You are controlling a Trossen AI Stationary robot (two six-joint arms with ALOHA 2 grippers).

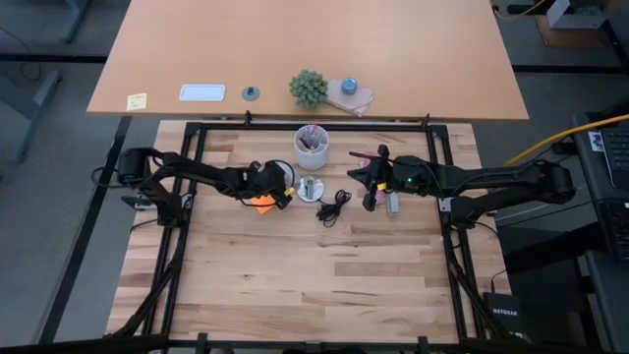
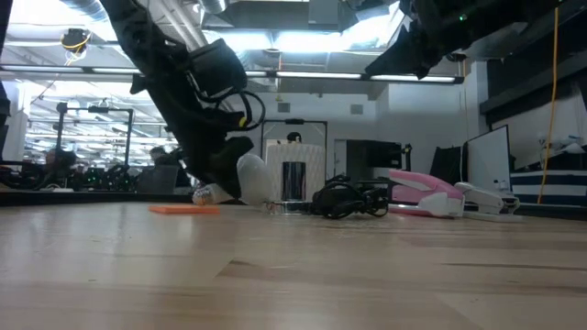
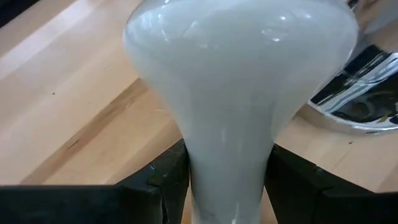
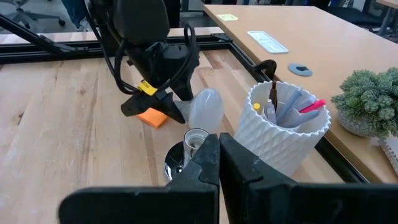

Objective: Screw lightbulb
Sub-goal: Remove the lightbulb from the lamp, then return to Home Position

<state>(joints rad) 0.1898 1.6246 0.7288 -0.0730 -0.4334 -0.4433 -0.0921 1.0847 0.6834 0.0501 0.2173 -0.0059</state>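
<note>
About to grip lightbulb (image 4: 205,109) by narrow neck: left gripper (image 3: 227,180), fingers part open either side, rounded end forward. Bulb lying on table, just beside silvery fitting (image 4: 189,152), tilted, apart from socket. Black cord (image 1: 334,208) trails from fitting; white cup of pens (image 1: 313,147) close behind. Right gripper (image 4: 217,165) hovers nearby, fingers pressed together, empty. Judgement: pickup not yet done; base not yet in socket; aligning, seating, twisting left.

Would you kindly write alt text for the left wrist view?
A white lightbulb fills the view, its narrow neck between the left gripper's two dark fingers. Beside it on the wooden table sits a shiny silver fitting.
</note>
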